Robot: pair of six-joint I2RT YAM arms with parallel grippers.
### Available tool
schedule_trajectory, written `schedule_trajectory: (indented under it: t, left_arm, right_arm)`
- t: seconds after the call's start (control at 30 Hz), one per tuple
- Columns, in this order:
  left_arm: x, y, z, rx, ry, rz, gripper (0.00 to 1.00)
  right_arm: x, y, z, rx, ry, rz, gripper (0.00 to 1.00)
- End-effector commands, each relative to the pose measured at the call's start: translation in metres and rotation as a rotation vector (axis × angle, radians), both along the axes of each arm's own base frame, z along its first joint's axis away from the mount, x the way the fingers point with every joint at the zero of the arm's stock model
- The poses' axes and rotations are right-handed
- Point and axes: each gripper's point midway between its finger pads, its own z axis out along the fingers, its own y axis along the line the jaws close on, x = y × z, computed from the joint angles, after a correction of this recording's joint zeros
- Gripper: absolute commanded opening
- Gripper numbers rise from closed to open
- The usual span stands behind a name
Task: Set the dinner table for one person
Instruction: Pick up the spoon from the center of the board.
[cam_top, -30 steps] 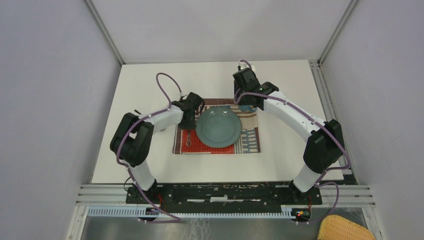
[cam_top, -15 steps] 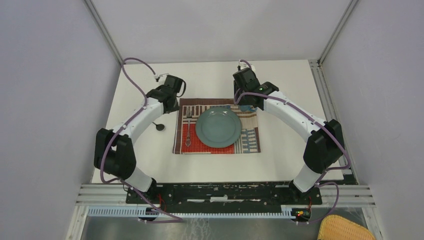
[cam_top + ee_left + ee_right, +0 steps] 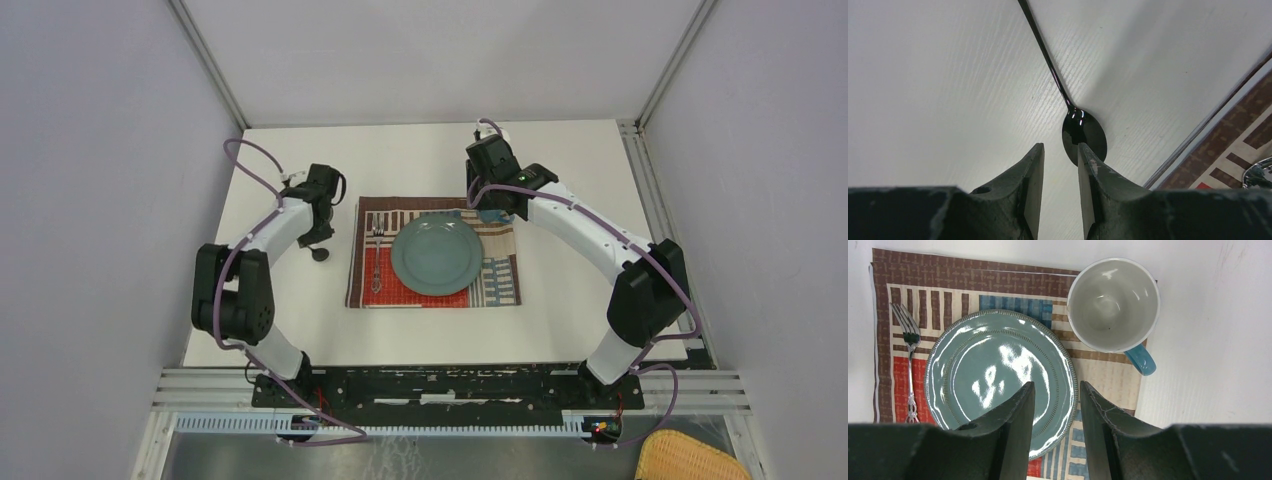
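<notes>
White desk (image 3: 420, 160) w/ black spoon (image 3: 1084, 135) by L hand (image 3: 1060, 148), fingers slightly apart, empty; R hand (image 3: 1056, 386), likewise parted, above teal plate (image 3: 993, 370).

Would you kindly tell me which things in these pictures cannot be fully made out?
spoon: left wrist view, handle end cut off by the top edge; top view, too small for detail.
mug: top view, mostly hidden under the right arm.
fork: left wrist view, only a sliver at the right edge.
plate: right wrist view, near rim behind the left finger.
</notes>
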Motion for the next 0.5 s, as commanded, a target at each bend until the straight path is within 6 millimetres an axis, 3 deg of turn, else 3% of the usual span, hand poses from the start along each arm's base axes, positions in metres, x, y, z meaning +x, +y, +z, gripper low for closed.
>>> schedule_trajectory:
  t: [0.0,0.47]
  left_arm:
    - [0.002,0.012,0.0,0.031,-0.04,0.138,0.37]
    - [0.008,0.035,-0.026,0.035,-0.02,0.274,0.35]
  right_arm:
    - [0.005,0.001,0.03,0.06,-0.08,-0.01,0.44]
    - [0.003,0.0,0.026,0.054,-0.075,-0.006,0.44]
